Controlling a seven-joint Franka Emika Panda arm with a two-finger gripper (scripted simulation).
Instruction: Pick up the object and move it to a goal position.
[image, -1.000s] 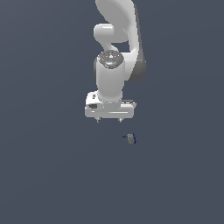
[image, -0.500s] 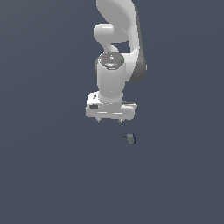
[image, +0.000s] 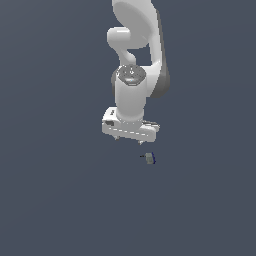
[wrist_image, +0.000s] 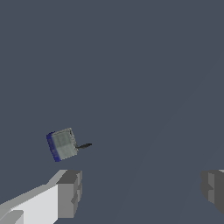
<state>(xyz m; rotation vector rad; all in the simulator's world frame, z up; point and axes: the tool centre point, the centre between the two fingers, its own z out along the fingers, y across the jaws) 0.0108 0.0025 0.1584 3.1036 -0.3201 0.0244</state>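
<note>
The object (image: 149, 159) is a tiny grey block with a blue edge and a small dark stub, lying on the flat grey floor. It also shows in the wrist view (wrist_image: 63, 144). My gripper (image: 129, 141) points down and hovers above the floor, beside the object on the exterior view's left and a little farther back. It is open and empty. In the wrist view the gripper (wrist_image: 142, 192) has its two grey fingers (wrist_image: 69, 194) spread wide, and the object lies outside the gap, close to one finger.
The white arm (image: 135, 60) rises behind the gripper. The floor (image: 60, 200) is a plain dark grey surface, with nothing else on it in either view.
The gripper has shifted slightly to the exterior view's right, toward the object. The object has not moved.
</note>
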